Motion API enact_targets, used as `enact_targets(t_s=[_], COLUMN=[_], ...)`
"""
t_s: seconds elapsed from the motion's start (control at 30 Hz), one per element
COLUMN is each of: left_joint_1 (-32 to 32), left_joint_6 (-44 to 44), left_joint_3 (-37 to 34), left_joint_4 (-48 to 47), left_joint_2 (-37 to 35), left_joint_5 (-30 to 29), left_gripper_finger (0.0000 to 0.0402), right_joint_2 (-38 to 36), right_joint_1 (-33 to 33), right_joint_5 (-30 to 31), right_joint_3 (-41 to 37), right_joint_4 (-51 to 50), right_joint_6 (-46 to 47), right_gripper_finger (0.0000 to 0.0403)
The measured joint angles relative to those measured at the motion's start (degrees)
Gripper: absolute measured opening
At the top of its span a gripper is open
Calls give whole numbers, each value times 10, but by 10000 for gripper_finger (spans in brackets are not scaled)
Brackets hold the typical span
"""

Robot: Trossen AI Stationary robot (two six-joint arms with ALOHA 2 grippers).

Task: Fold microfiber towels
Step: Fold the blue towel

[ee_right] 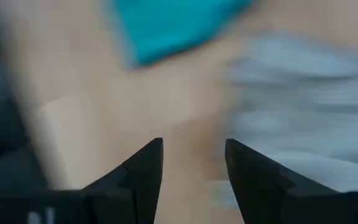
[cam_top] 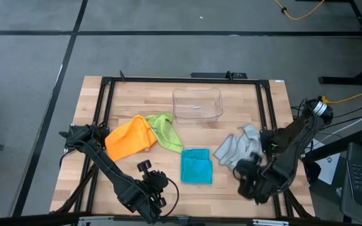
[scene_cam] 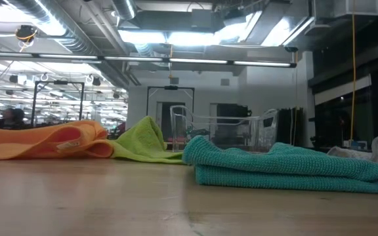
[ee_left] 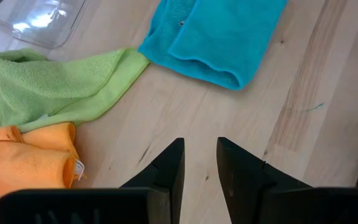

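Four towels lie on the wooden table. The orange towel (cam_top: 129, 138) lies bunched at the left, its edge against the crumpled lime green towel (cam_top: 163, 130). The teal blue towel (cam_top: 197, 166) lies folded flat in the middle. The pale grey-blue towel (cam_top: 237, 147) lies crumpled at the right. My left gripper (cam_top: 158, 180) is open and empty near the front edge, short of the teal towel (ee_left: 216, 37). My right gripper (cam_top: 244, 171) is open and empty, raised over the table beside the near edge of the grey-blue towel (ee_right: 303, 99).
A clear plastic bin (cam_top: 197, 104) stands at the far middle of the table, behind the towels. A black frame (cam_top: 105, 107) runs along the table's edges. Bare wood (cam_top: 168, 201) lies between the teal towel and the front edge.
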Motion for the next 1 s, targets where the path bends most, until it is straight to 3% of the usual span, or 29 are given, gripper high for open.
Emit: enact_targets(t_s=[0.1,0.2,0.47,1.0], left_joint_1=[1,1,1,1], left_joint_6=[0,0,2,1], left_joint_3=[0,0,0,0], left_joint_4=[0,0,0,0], left_joint_2=[0,0,0,0], left_joint_5=[0,-5,-7,-8], left_gripper_finger=[86,86,85,85], right_joint_2=[-12,-13,-12,-12], right_joint_1=[-13,-33,-91,-96], right_joint_5=[-77,-94,-97,-97], right_joint_3=[-71,-107,-118,-117], right_joint_4=[201,324,336,385], right_joint_6=[-122,-209,-271,-428], right_gripper_finger=[177,177,177,177])
